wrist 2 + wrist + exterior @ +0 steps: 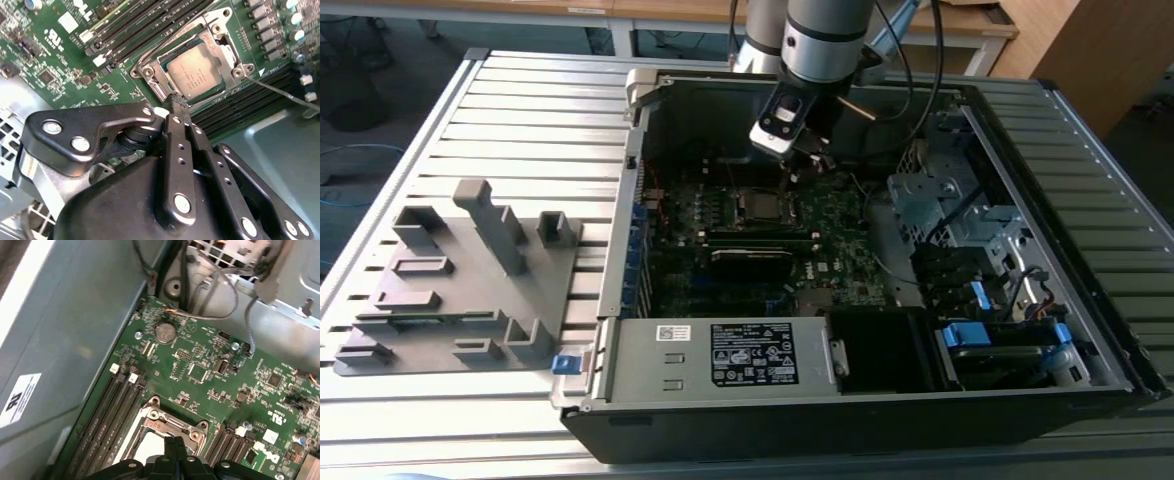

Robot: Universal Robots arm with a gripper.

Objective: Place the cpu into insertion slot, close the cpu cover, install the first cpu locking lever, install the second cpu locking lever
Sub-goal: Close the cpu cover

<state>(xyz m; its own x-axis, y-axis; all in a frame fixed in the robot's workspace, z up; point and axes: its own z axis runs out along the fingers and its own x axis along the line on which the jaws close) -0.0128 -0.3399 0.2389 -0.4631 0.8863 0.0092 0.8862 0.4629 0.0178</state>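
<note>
Silver-grey cpu (pixel 196 70), one; black tool (pixel 178 101), one.

A: Bench status?
B: Slatted metal table (pixel 520 110). A grey moulded fixture (pixel 454 280) lies on it at the exterior view's left, just beside the open computer case (pixel 854 425).
A: Inside the case?
B: Green motherboard (pixel 841 235) lies flat on the case floor. A black-and-white label sticker (pixel 751 354) sits on a grey metal cover, with blue latches (pixel 962 335) toward the exterior view's right of it.
A: First wrist view?
B: Long black memory slots (pixel 112 412) in parallel rows, a coin battery (pixel 165 332) near the board's corner, grey cables (pixel 235 295) looping above the board
</note>
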